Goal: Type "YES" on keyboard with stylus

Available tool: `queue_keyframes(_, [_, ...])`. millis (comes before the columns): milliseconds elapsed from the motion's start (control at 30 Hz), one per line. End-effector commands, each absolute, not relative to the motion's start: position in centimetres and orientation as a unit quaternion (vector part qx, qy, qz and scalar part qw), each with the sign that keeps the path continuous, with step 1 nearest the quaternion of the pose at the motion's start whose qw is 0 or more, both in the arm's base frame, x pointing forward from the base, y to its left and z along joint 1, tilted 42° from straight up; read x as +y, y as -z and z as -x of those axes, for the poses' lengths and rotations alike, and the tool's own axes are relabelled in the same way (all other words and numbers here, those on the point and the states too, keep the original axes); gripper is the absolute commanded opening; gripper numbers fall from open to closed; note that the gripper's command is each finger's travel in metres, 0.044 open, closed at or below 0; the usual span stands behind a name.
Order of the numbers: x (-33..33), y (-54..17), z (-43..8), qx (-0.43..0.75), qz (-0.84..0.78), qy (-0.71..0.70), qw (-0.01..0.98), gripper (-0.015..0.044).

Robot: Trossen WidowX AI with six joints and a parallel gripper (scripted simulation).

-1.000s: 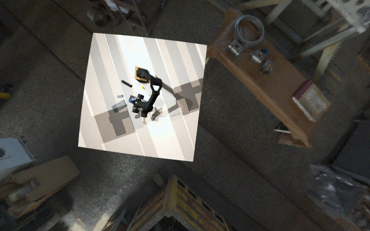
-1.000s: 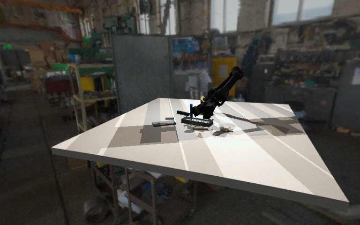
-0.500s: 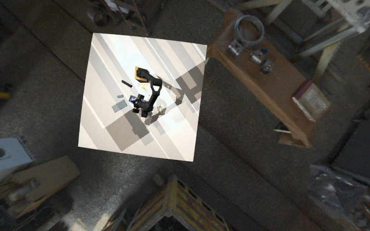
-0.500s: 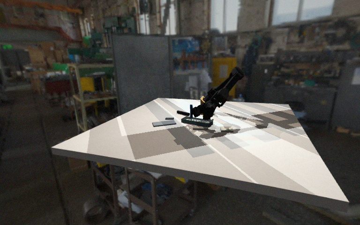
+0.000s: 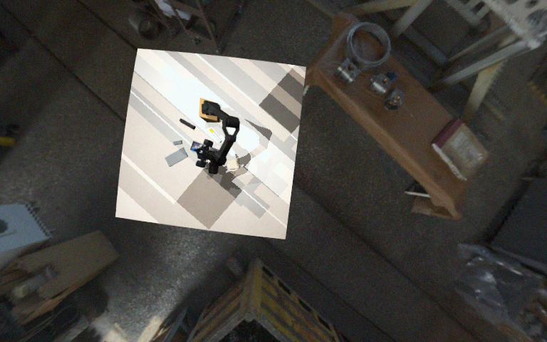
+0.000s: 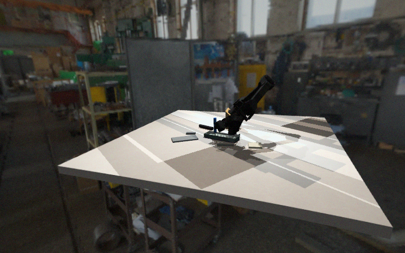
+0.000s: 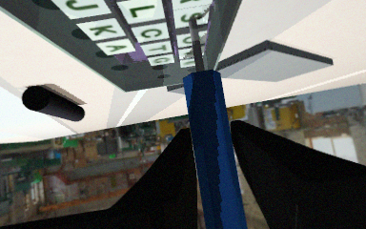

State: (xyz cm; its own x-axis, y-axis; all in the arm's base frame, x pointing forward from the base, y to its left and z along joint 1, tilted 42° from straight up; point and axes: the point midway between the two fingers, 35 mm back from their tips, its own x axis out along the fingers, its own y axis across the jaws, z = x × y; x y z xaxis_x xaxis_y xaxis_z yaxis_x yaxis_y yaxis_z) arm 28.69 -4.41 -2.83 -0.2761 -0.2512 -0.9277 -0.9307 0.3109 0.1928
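The blue stylus is held nearly upright, its thin grey metal tip pointing down at the keyboard. My gripper is shut on the stylus, with one black finger on each side of it. The dark keyboard lies beneath, with white keys and dark green letters. In the wrist view the tip overlaps the S key; whether it touches or presses the key cannot be told. J, K, A, L, C, T, G and O also show. The Y and E keys cannot be made out. In the top view the arm covers most of the keyboard.
A flat grey slab and a small grey block lie beside the keyboard. A black cylinder, an orange box, a yellow-ended marker and a cream block are also near.
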Motion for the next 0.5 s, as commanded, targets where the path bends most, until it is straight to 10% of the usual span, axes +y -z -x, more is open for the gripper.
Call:
queue_keyframes(0, [-5.1, 2.1, -28.6, 0.690, 0.427, -0.402, 0.423, 0.0081])
queue_keyframes(467, [-6.8, 0.1, -28.4, 0.691, 0.427, -0.402, 0.423, 0.0081])
